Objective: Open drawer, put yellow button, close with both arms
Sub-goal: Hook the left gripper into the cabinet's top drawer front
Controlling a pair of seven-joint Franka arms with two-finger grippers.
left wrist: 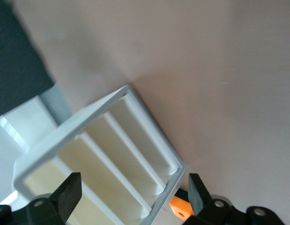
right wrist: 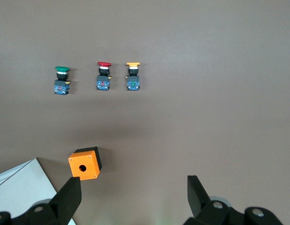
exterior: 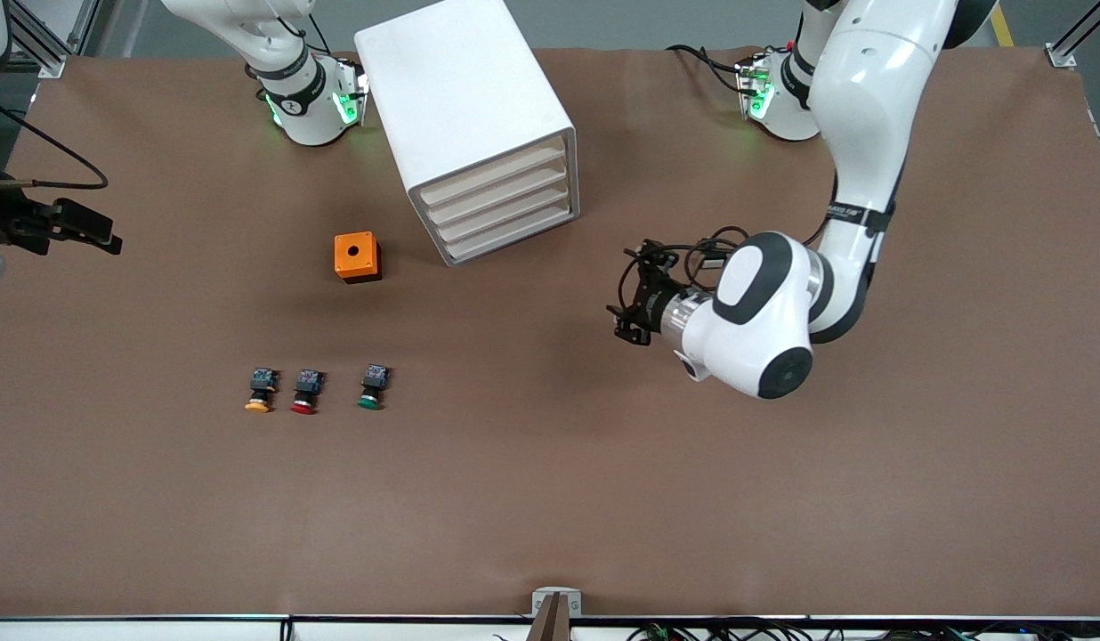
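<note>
In the front view, the white cabinet [exterior: 465,107] stood on the brown desk [exterior: 550,499] between the two arm bases, its four shallow drawers facing the camera at an angle. The drawer [exterior: 497,174], topmost of the four, sat pushed in flush like the three below it. An orange box [exterior: 356,256] with a round hole in its top lay just beside the cabinet, toward the right arm's end. Nearer the camera, three push-buttons lay in a row: the yellow button [exterior: 260,391] at the right arm's end, the red button [exterior: 305,392] just beside it, and the green button [exterior: 372,387] a little apart. Each had a black-and-blue body, with its mushroom cap pointing toward the camera. The left gripper [exterior: 630,298] hung over bare desk in front of the drawers, aimed at them, its fingers apart and empty. The right gripper [exterior: 78,227] hung over the desk's edge at the right arm's end.

In the left wrist view, the left gripper's fingers [left wrist: 70,193] stood wide apart, framing the cabinet's drawer fronts; a corner of the orange box showed by the cabinet.

In the right wrist view, the right gripper's fingers [right wrist: 68,199] were spread wide and held nothing, over the desk near the orange box. The yellow button showed a flat yellow-orange cap above a black neck and blue-marked body, lying on the desk beside the red one.
</note>
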